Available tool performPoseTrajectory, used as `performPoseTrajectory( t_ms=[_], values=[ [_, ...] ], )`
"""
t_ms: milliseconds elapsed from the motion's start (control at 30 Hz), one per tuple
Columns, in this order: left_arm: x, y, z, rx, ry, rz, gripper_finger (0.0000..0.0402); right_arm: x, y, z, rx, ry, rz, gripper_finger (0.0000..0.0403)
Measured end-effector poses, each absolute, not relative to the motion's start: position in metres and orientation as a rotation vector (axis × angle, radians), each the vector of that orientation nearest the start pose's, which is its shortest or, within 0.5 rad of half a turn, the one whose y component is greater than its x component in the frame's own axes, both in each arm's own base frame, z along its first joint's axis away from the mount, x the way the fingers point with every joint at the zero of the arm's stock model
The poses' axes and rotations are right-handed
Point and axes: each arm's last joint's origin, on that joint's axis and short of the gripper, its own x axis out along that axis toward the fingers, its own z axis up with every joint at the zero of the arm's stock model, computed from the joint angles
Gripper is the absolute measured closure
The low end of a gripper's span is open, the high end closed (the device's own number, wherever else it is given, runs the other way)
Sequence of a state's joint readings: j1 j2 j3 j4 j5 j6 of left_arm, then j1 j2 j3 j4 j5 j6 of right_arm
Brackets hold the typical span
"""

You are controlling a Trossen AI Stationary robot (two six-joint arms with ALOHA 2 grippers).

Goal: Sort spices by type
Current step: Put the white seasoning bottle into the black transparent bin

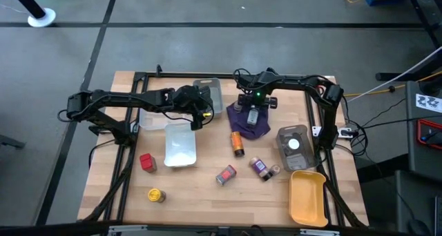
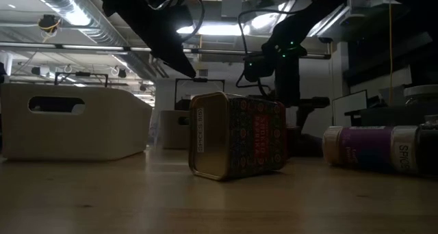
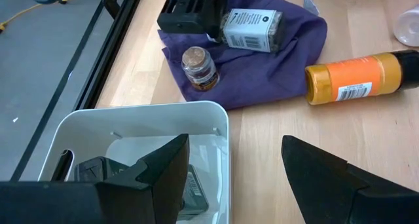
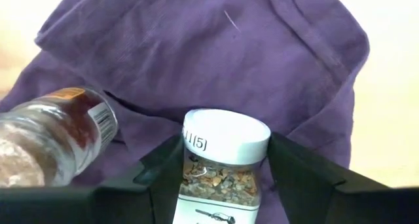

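Observation:
My right gripper [image 1: 253, 110] points down over the purple cloth [image 1: 257, 129], open around a white-capped spice jar [image 4: 222, 160] that lies on the cloth. A small brown-lidded jar [image 3: 198, 67] stands on the cloth beside it. An orange bottle [image 1: 237, 143] lies on the wood near the cloth. My left gripper [image 3: 236, 142] hangs open above the white tray [image 1: 179, 145], which holds a dark tin [image 3: 191, 192]. On the near part of the table lie two red tins [image 1: 147, 162] [image 1: 226, 174], a yellow tin [image 1: 157, 194] and a purple-labelled jar [image 1: 261, 168]. My right gripper has the white-capped jar between its two fingers [image 4: 160, 175], which stand open either side of the jar by its cap [image 4: 196, 178]. The fingers come from above, pointing down, and lie across the jar. The jar lies on its side on the purple cloth.
A clear tray [image 1: 282, 136] with a white-lidded thing in it stands right of the cloth, a yellow tray [image 1: 308, 201] at the near right corner, a grey tray [image 1: 209, 91] at the far edge. Black frame rails [image 1: 324, 150] run along the table's sides. Bare wood lies between the scattered tins.

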State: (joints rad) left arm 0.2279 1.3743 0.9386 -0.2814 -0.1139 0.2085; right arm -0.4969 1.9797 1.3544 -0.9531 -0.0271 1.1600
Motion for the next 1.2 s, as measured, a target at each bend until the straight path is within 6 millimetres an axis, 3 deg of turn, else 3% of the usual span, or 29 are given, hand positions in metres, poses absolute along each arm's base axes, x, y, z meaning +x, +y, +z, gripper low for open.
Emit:
performPoseTrajectory(
  t_ms=[167, 367, 800, 1200],
  values=[
    [0.280, 0.068, 0.250, 0.156, 0.750, 0.251, 0.0174, 0.315, -0.170, 0.155, 1.266, 1.203, -1.225, 0.0224],
    [0.280, 0.068, 0.250, 0.157, 0.750, 0.250, 0.0174, 0.316, -0.171, 0.157, 1.223, 1.225, -1.194, 0.0223],
    [0.280, 0.068, 0.250, 0.156, 0.750, 0.251, 0.0174, 0.328, -0.182, 0.190, 1.039, 1.214, -1.190, 0.0241],
    [0.280, 0.068, 0.250, 0.156, 0.750, 0.251, 0.0174, 0.326, -0.180, 0.191, 1.042, 1.255, -1.152, 0.0342]
  ],
)
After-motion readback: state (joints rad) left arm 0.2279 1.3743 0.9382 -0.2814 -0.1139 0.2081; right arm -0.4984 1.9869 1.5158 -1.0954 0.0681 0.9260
